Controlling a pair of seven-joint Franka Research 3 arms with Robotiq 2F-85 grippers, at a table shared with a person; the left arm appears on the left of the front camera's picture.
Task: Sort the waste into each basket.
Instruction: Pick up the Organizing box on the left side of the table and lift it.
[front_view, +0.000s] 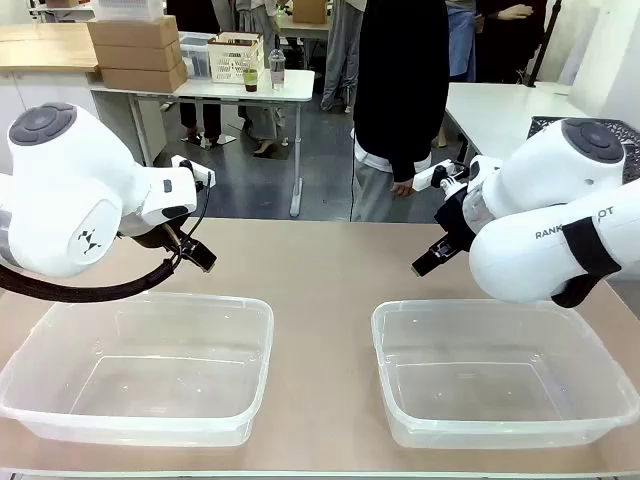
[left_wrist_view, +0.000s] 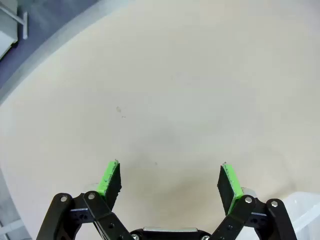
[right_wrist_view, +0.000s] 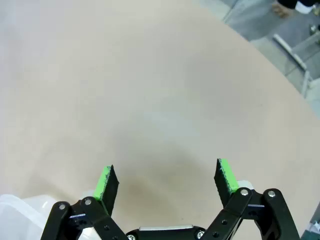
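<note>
Your left gripper (left_wrist_view: 169, 169) hangs over the tan tabletop (front_view: 320, 270) with its green-padded jaws spread wide apart, gripping nothing. Your right gripper (right_wrist_view: 165, 169) matches it, jaws apart over the same surface. In the front view the left clear rectangular plastic tub (front_view: 150, 300) sits at about seven o'clock on the table. The right clear rectangular plastic tub (front_view: 480, 306) sits at about five o'clock, with a strip of table between the two. Each gripper is poised just beyond the far rim of the tub on its own side, the left near nine o'clock and the right near three o'clock, both angled toward the middle. A corner of a tub shows at five o'clock in the left wrist view and at seven o'clock in the right wrist view. A person in a dark top (front_view: 400, 90) stands at the far edge around one o'clock, one hand (front_view: 402, 187) hanging near your right arm. Farther back at eleven o'clock, a white side table (front_view: 230, 88) carries stacked cardboard boxes (front_view: 135, 50), a cream lattice crate (front_view: 235, 57) and a small clear bottle (front_view: 277, 68).
</note>
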